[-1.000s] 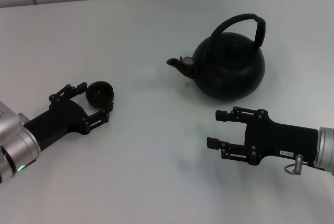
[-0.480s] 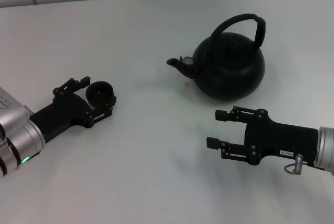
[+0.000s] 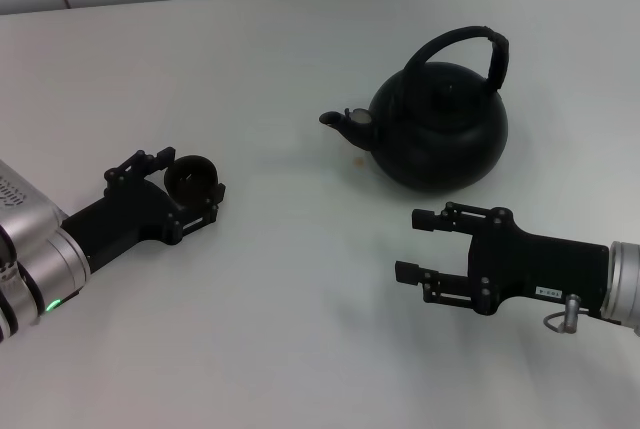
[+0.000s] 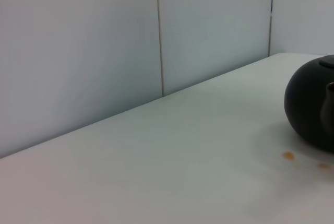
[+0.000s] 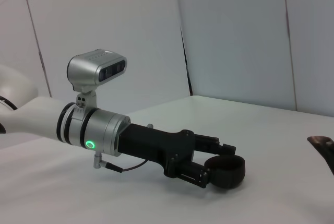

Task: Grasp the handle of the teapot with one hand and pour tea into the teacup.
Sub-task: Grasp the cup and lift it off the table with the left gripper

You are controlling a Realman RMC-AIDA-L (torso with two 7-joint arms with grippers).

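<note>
Over the last second the left gripper (image 3: 188, 192) has moved in around the teacup (image 3: 193, 178); a moment ago its fingers stood spread on either side, and now they are still open around the cup, not clenched on it, with the arm shifted slightly toward 12 o'clock; I judge the cup is being secured or readied for moving toward the spout, while the pouring itself is not begun; the right gripper (image 3: 420, 246) has not moved, held at about 5 o'clock above the table (image 3: 300, 39), jaws released and wide, just short of the teapot (image 3: 440, 129); the pot sits upright at 1 o'clock, matte black and round, its stubby spout aimed toward 9 o'clock, the handle (image 3: 470, 47) arching untouched above the lid.
</note>
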